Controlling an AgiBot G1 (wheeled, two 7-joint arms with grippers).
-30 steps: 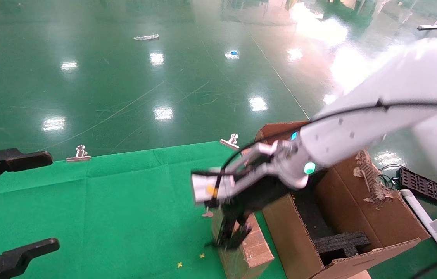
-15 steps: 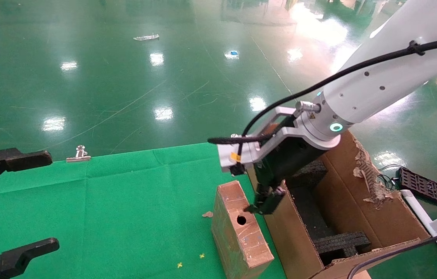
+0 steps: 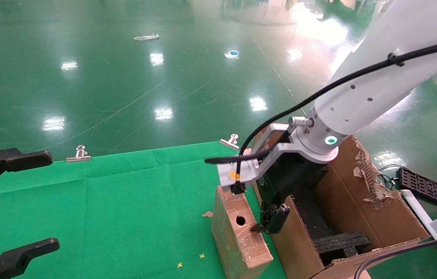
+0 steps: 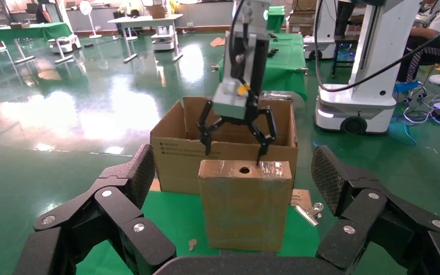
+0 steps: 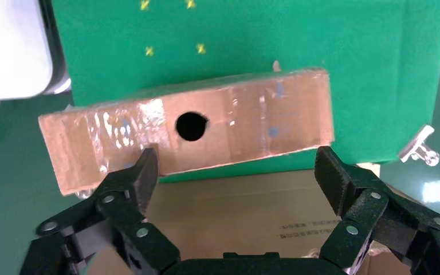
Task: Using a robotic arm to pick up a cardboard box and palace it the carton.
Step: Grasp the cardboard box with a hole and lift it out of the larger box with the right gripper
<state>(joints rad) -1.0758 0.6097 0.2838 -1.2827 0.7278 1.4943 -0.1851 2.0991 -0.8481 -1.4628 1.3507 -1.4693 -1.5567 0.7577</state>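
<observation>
Head view: right tool (image 3: pixel 266 226), spread wide, betw. cardboard box (image 3: pixel 240 232) & carton (image 3: pixel 358 217).

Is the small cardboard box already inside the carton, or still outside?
Outside: the cardboard box stands on the green cloth beside the carton.

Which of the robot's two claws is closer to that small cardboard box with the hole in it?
The right. The right gripper hangs open just beside the cardboard box, fingers spread between it and the carton. The left gripper sits open far across the green cloth, at the table's left edge.
</observation>
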